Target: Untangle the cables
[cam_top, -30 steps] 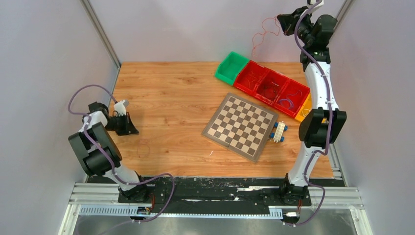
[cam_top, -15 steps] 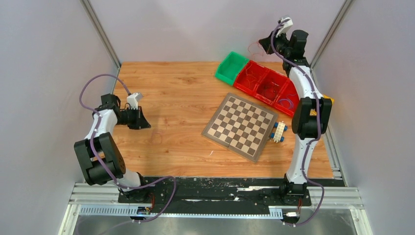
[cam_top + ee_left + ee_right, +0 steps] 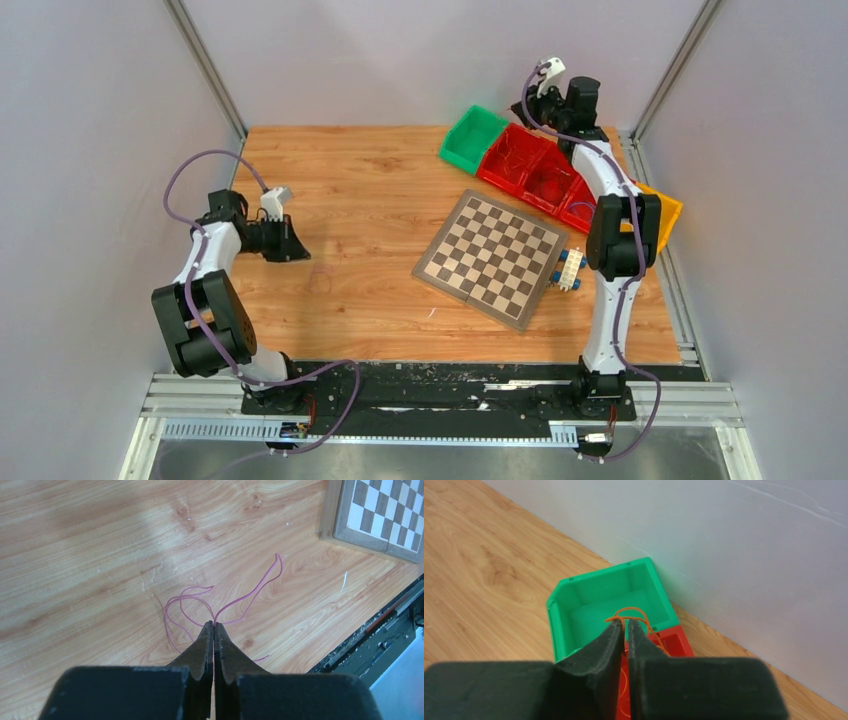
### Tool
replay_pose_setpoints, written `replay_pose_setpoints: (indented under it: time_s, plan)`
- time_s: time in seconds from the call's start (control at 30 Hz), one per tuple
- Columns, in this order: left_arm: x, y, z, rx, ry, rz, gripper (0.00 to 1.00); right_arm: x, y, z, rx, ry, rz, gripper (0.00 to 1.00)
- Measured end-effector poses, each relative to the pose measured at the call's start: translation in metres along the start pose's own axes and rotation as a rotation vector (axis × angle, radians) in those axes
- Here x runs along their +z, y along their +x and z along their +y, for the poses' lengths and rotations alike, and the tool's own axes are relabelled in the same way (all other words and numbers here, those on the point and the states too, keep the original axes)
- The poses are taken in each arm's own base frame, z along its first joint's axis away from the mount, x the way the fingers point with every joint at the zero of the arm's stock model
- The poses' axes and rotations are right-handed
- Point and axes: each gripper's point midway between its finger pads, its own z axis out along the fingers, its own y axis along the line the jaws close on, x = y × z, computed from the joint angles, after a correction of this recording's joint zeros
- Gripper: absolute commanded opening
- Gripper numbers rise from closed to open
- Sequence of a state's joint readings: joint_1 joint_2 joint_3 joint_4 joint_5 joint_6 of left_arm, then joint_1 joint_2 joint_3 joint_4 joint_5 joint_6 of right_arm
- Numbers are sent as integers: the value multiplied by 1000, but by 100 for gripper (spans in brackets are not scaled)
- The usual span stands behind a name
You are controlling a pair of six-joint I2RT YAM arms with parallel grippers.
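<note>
My left gripper is shut on a thin pink-purple wire, whose loops trail over the wooden table at the left; in the top view this gripper sits low at the table's left side. My right gripper is shut on a thin orange wire and holds it above the green bin and the first red bin; the wire hangs down into the red bin. In the top view this gripper is at the far edge, over the red bin.
A row of bins runs along the back right: green, several red, and orange. A chessboard lies right of centre, with a white-and-blue block at its right edge. Grey walls close in on the left, back and right.
My right arm has come down from high up to just above the bins, carrying the orange wire. My left gripper has shifted right and slightly forward with the pink wire.
</note>
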State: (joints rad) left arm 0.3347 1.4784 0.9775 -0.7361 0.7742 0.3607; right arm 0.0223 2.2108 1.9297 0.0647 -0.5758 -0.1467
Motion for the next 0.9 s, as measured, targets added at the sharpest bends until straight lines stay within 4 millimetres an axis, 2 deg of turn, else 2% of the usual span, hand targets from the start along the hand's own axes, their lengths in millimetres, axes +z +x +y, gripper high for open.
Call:
replay_pose_setpoints:
  time_s: [0.1, 0.23, 0.33, 0.47, 0.57, 0.7, 0.8, 0.9]
  plan:
    - [1, -2, -3, 3, 9, -1, 0, 1, 6, 7, -15, -24, 25, 40]
    - [2, -12, -12, 25, 29, -10, 0, -3, 25, 17, 7, -67, 81, 62]
    - [1, -22, -26, 65, 51, -23, 0, -14, 52, 34, 62, -117, 152, 76]
    - [-2, -37, -61, 148, 100, -48, 0, -28, 49, 58, 106, -177, 177, 83]
    - [-7, -50, -96, 222, 151, -75, 0, -38, 27, 82, 119, -238, 154, 88]
    - [-18, -71, -138, 286, 223, -145, 0, -49, -11, 133, 114, -370, 106, 90]
    - [-22, -81, -148, 294, 244, -174, 0, -55, -21, 173, 107, -471, 101, 90]
    - [-13, -77, -146, 288, 245, -146, 0, -59, -14, 208, 118, -556, 134, 90]
